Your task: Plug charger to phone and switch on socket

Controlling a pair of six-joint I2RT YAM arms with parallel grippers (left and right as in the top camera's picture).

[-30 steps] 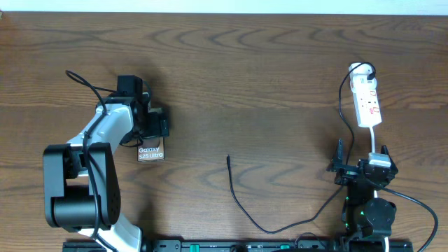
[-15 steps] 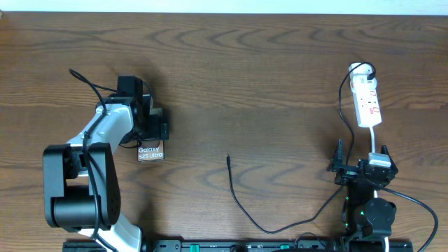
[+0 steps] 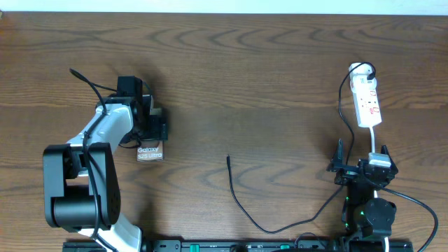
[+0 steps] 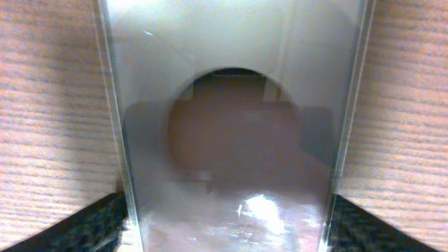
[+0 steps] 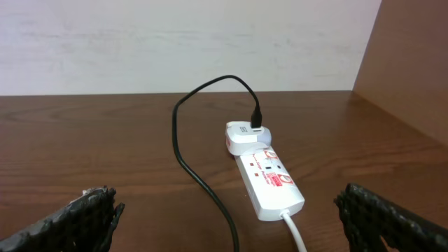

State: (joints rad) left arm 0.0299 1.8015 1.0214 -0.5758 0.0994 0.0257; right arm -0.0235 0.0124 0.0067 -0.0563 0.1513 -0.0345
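Observation:
The phone (image 3: 150,152) lies flat on the table at the left, its white "Galaxy S25 Ultra" text showing. My left gripper (image 3: 151,133) is over its far end. In the left wrist view the phone (image 4: 231,105) fills the gap and both fingers (image 4: 91,224) are just beside its long edges, not yet pressing them. The charger's cable tip (image 3: 228,159) lies free mid-table. The cable (image 3: 280,228) loops along the front and up to the socket (image 3: 367,98) at the far right. My right gripper (image 3: 364,170) is open and empty, short of the socket (image 5: 269,183).
A white adapter (image 5: 246,138) with the black cable (image 5: 203,178) plugged in sits at the socket's far end. A white cord (image 5: 294,227) leaves its near end. The arm bases (image 3: 77,189) stand at the front edge. A wooden wall (image 5: 413,63) rises at the right.
The phone and my left gripper have shifted slightly left, and the phone now lies a little straighter. The right arm and the cable have not moved.

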